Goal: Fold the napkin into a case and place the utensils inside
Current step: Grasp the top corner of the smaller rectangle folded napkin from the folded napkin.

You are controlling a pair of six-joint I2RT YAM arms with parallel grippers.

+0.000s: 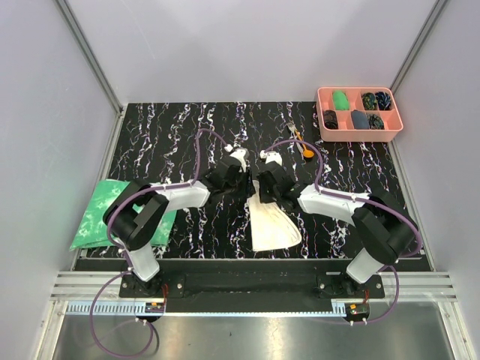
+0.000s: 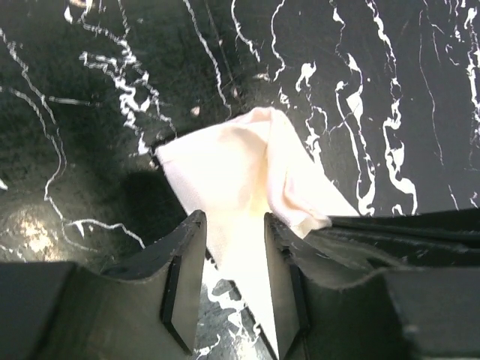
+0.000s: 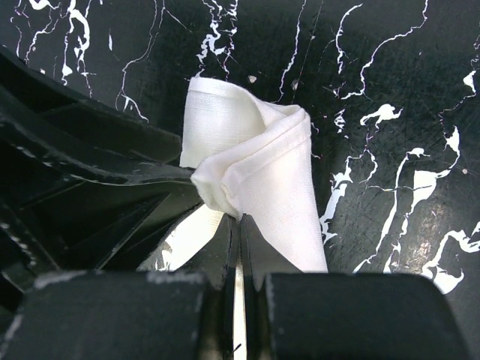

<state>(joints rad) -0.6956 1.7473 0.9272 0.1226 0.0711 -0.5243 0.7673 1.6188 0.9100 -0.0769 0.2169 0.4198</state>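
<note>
The cream-white napkin [image 1: 274, 221] lies partly folded on the black marbled table, its far tip lifted between the two grippers. My right gripper [image 1: 268, 180] is shut on a bunched fold of the napkin [image 3: 262, 165], pinched at its fingertips [image 3: 240, 219]. My left gripper [image 1: 240, 176] is open, its jaws [image 2: 232, 221] standing on either side of the napkin's lifted part [image 2: 232, 172] without closing on it. The fork [image 1: 291, 127] and the orange spoon [image 1: 305, 148] lie together on the table beyond the right gripper.
A pink compartment tray [image 1: 322, 112] holding several small dark and green items stands at the back right. A green-and-white mottled cloth [image 1: 101, 214] lies at the table's left edge. The two grippers are almost touching each other.
</note>
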